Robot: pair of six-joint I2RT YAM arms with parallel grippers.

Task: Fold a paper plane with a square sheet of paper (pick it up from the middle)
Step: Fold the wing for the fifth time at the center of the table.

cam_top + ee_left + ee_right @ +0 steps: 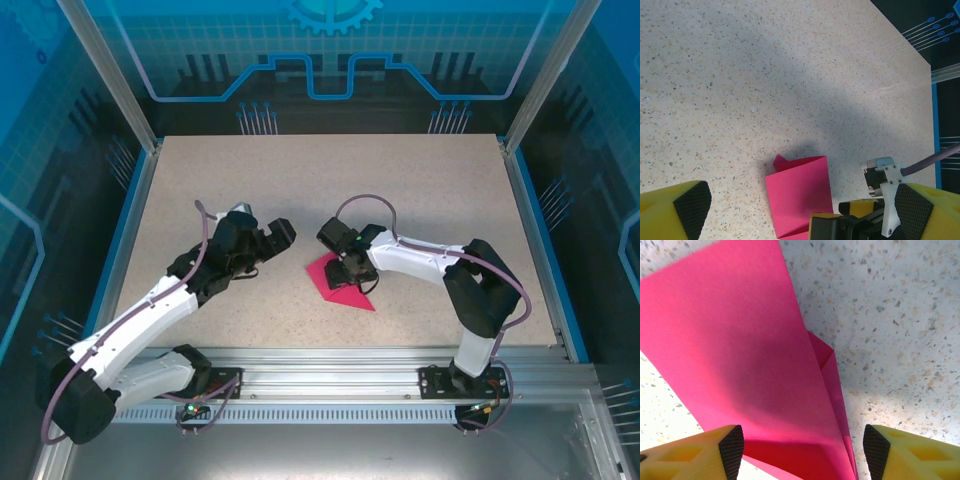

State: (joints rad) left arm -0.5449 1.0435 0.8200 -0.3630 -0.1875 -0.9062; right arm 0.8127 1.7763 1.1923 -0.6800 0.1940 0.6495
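The magenta-pink sheet of paper (333, 281) lies partly folded on the speckled table, just right of centre. In the left wrist view the paper (799, 192) is a folded rectangle with a small flap sticking out at its far left corner. My right gripper (351, 271) sits low over the sheet, and its yellow and black body (850, 222) covers part of the paper's far side. Its jaws (802, 452) are open and straddle the paper (740, 350), with a gap at the right pad (874, 450). My left gripper (274, 241) hovers open to the left of the sheet, holding nothing.
The table (420, 180) is ringed by blue side rails and glass enclosure walls. A metal rail (330, 375) with both arm bases runs along the near edge. The right arm's cable (370, 200) loops above its wrist. The right table edge (935, 125) is far from the paper.
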